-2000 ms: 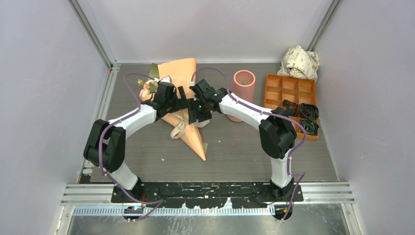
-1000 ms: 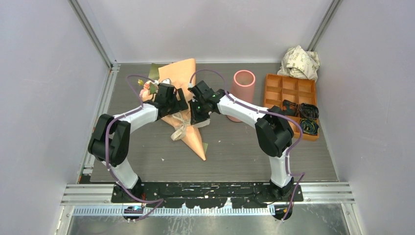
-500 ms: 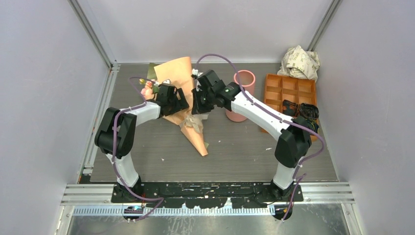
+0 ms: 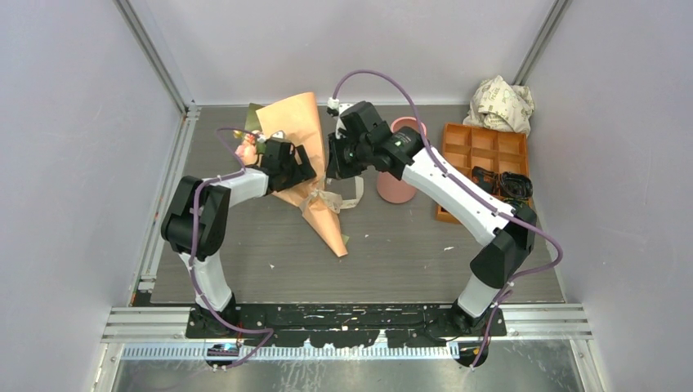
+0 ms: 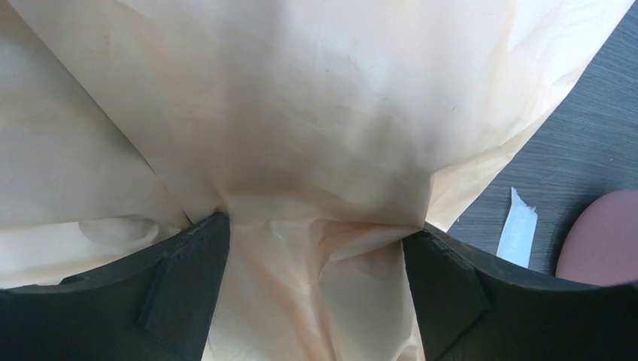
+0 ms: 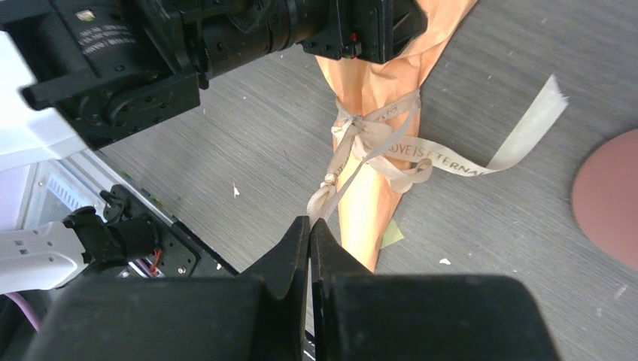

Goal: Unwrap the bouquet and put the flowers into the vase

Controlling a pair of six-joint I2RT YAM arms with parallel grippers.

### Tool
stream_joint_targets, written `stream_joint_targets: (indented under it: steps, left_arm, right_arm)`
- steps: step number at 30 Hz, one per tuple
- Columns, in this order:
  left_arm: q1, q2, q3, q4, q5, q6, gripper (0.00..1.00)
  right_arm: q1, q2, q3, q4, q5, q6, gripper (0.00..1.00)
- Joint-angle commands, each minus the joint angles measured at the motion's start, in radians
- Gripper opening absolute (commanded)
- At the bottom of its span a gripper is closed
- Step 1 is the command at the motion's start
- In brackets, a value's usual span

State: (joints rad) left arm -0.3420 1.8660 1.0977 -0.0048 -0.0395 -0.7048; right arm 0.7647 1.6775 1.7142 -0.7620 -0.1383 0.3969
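Observation:
The bouquet [image 4: 296, 131] lies on the table as a peach paper cone, tip [image 4: 333, 237] toward me. Pink flowers [image 4: 244, 152] peek out at its far-left mouth. My left gripper [image 4: 301, 168] straddles the cone's middle, its jaws wide and pressing the paper [image 5: 301, 113] from both sides [image 5: 316, 248]. A beige ribbon [image 6: 399, 147] wraps the cone [image 6: 369, 203], and one tail lies loose to the right. My right gripper [image 6: 310, 222] is raised above the cone [image 4: 335, 167], shut on the ribbon's knotted end. The salmon-pink vase [image 4: 395, 188] stands upright just right of it, partly behind the right arm.
An orange compartment tray [image 4: 482, 147] holding black cables [image 4: 511, 192] sits at the right. Crumpled white printed paper [image 4: 500, 102] lies in the back right corner. A small green scrap [image 6: 391, 237] rests beside the cone tip. Enclosure walls close in on three sides.
My right gripper rose and moved back with the ribbon end, loosening the bow; one tail now trails right. The cone's tip barely moved. The left gripper stayed on the cone.

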Motion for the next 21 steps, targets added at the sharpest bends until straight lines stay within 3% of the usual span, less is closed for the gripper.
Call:
stream_joint_targets:
  steps: [1, 5, 12, 16, 21]
  left_arm:
    - [0.018, 0.071, -0.010, -0.043, -0.001, -0.001, 0.84]
    - [0.021, 0.082, -0.008, -0.042, 0.004, -0.001, 0.84]
    - [0.023, 0.091, -0.004, -0.048, 0.019, 0.001, 0.84]
    - [0.023, 0.058, -0.008, -0.064, 0.032, 0.005, 0.83]
    - [0.023, -0.051, -0.009, -0.133, 0.011, 0.021, 0.83]
  right_arm:
    - [0.005, -0.089, 0.173, -0.054, 0.092, -0.077, 0.08]
    - [0.005, -0.138, 0.272, -0.095, 0.202, -0.125, 0.10]
    - [0.004, -0.243, 0.241, -0.050, 0.280, -0.148, 0.19]
    - [0.005, -0.234, 0.202, -0.052, 0.340, -0.150, 0.35]
    - [0.004, -0.139, 0.163, -0.120, 0.345, -0.132, 0.44]
